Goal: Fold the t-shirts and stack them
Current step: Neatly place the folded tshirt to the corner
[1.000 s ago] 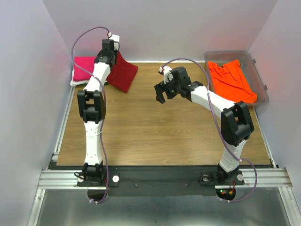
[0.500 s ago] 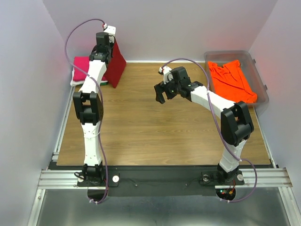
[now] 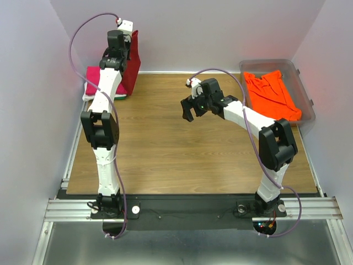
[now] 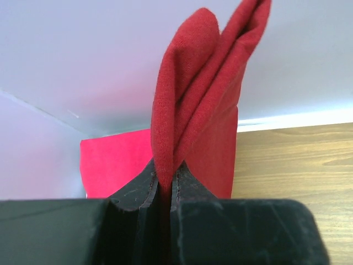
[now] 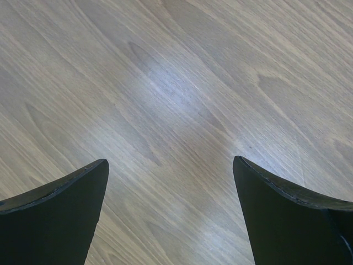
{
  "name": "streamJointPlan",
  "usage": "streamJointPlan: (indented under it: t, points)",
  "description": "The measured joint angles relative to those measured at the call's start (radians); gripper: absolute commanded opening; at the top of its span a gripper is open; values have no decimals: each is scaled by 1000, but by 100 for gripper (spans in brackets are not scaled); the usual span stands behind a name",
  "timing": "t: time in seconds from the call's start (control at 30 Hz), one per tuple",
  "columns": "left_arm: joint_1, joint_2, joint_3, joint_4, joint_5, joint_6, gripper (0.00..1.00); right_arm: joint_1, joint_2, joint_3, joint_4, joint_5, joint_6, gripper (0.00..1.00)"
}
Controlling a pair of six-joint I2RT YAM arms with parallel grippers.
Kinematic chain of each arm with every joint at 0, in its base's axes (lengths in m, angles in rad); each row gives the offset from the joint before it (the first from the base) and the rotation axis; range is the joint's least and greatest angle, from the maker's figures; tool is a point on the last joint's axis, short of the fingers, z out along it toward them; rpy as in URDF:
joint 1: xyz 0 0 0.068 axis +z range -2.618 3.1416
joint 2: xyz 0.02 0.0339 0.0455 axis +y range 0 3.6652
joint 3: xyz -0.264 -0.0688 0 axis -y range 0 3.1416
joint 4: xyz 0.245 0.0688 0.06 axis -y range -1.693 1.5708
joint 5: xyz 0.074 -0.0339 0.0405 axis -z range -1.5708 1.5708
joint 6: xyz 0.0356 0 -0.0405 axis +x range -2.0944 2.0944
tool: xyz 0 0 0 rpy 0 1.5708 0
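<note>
The dark red t-shirt hangs bunched from the left hand, which is pinched tight on a fold, high over the hot pink t-shirt in the far-left corner. Dangling loose, it may land crumpled or slide off the stack. The right hand gapes wide and empty above the wood-grain counter. Pale walls close round.

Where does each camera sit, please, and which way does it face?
Top external: above, behind the bases, looking down on the table; both arms show.
Left wrist: faces the back wall; left gripper pinches the dark red t-shirt.
Right wrist: looks down at wood; open right gripper shows.
Shared: top and left wrist show that shirt.
</note>
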Motion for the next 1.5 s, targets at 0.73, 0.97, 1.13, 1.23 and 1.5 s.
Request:
streamJointPlan:
  t: [0.73,0.97,1.13,1.23,1.5]
  points:
    - [156,72,0,6,79,2,0,0,52,0,-2,-5,1,100]
    - [206,131,-3,27,80,23,0,0,73,1,-24,-7,1,100]
    - [243,163,-3,62,81,49,8,0,77,13,-29,-8,1,100]
    - [263,191,-2,80,72,77,38,0,86,29,-32,-8,1,100]
    - [319,251,36,89,13,164,61,0,88,32,-50,0,-4,100]
